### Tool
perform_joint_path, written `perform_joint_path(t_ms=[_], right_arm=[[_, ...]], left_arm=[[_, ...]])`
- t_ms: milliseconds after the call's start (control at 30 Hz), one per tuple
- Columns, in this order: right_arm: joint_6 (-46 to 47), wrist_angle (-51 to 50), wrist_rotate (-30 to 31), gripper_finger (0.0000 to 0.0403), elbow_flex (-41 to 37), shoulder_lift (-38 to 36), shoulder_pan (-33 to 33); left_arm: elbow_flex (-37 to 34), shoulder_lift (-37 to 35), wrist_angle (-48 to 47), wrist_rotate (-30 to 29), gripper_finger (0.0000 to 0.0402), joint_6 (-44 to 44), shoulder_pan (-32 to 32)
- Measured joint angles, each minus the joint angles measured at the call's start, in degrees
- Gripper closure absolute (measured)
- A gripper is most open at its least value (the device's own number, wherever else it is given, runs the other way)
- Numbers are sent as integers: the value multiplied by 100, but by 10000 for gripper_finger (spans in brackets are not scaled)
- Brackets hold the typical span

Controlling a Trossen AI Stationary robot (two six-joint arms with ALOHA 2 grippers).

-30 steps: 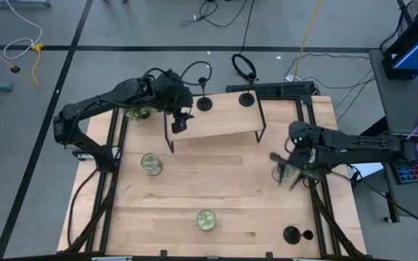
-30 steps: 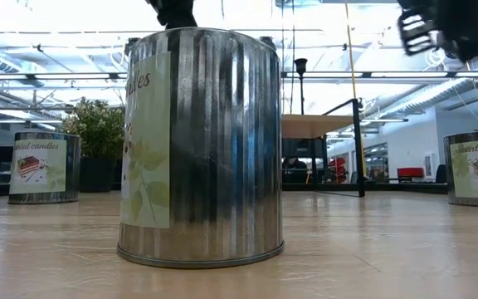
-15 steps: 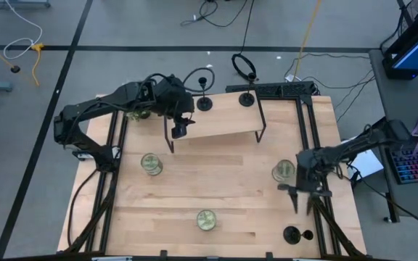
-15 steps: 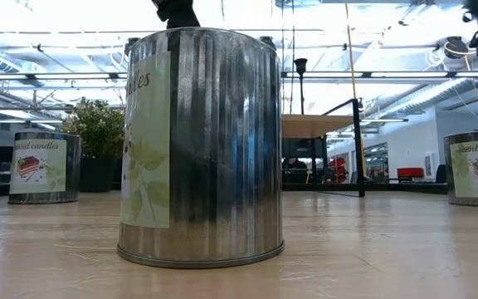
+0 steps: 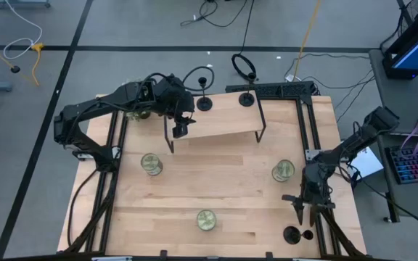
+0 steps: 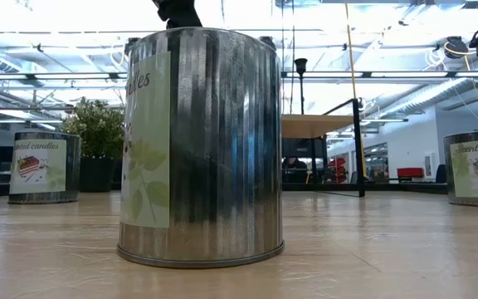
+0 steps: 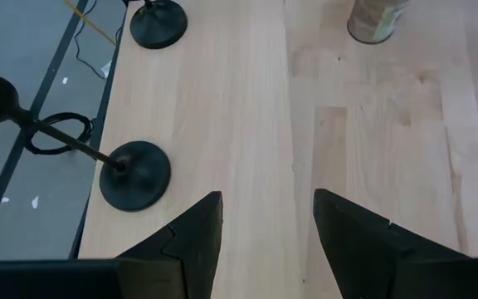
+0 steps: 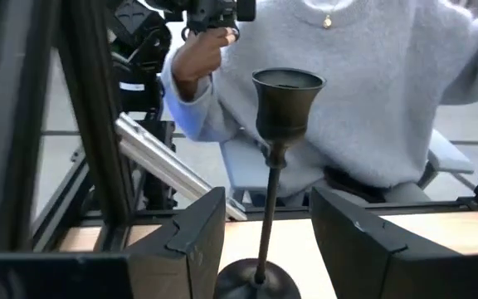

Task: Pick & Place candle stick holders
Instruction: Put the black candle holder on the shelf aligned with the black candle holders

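Two black candle stick holders [image 5: 204, 102] [image 5: 247, 98] stand on their disc bases at the far edge of a raised wooden shelf [image 5: 223, 123]; both also show in the left wrist view [image 7: 135, 174] [image 7: 158, 22]. My left gripper [image 5: 181, 129] hovers open over the shelf's left part, touching nothing. A third holder [image 5: 291, 234] stands upright on its base at the table's near right corner. My right gripper [image 5: 301, 209] is open just on the far side of it. In the right wrist view the holder [image 8: 274, 158] stands ahead between the fingers, apart from them.
Candle tins stand on the table at the left [image 5: 151, 164], near middle [image 5: 206, 220] and right [image 5: 283, 171]; a potted plant sits under the left arm. A person in a grey sweater [image 8: 372, 91] is beyond the near edge. Black frame rails run along both sides.
My right gripper has gone from beside the right tin toward the table's near edge, turning until its fingers point at the third holder. My left gripper has stayed over the shelf. No holder has moved.
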Motion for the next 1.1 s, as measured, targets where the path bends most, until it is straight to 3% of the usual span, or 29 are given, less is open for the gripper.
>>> perform_joint_path(t_ms=[233,467,767,933,1100], right_arm=[[381,1569,1088,232,27,1206,545],[577,1796,1204,236,464,2506,770],[660,2426,1468,283,487,2940,946],[601,2454,1535,328,487,3074,944],[543,2439,1999,383,490,3091,938]], left_arm=[[1,0,-2,0,204,20,0],[0,0,-163,-1,204,37,0],[0,0,-264,-7,204,281,0],[1,0,-282,-265,204,309,0],[1,0,-282,-621,204,364,0]])
